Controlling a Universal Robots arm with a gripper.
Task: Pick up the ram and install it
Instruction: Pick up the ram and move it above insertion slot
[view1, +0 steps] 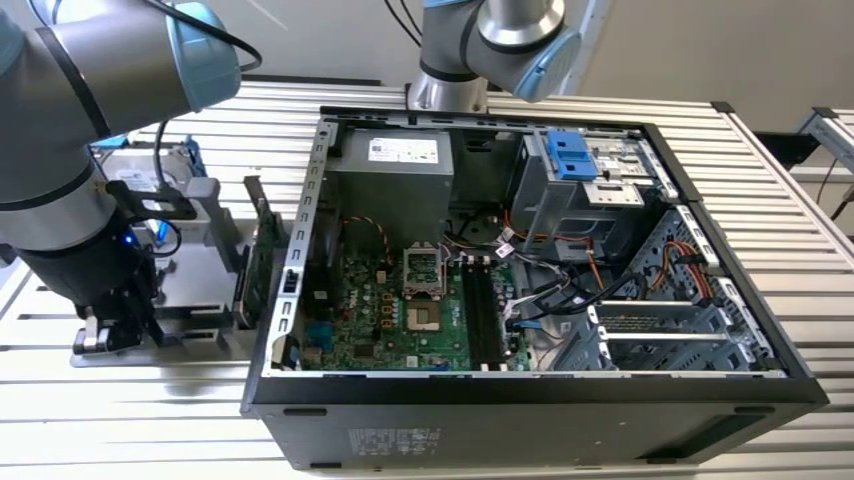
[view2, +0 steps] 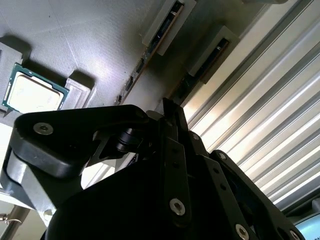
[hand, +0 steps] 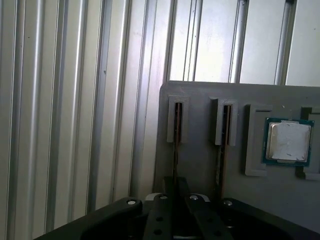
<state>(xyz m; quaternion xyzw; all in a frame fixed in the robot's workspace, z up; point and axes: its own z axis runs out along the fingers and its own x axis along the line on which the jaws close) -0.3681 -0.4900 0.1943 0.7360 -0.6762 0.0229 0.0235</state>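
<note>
here the black end effector (hand: 176, 183) clamps the thin ram (hand: 176, 150) in its grey tray (hand: 200, 167).

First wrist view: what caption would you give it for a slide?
Gripper at a ram stick standing edgewise in a grey tray, a processor chip alongside.

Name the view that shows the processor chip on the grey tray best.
First wrist view: the processor chip faces the camera, whole. The second wrist view catches the chip at a slant. The exterior view gives its grey tray.
</note>
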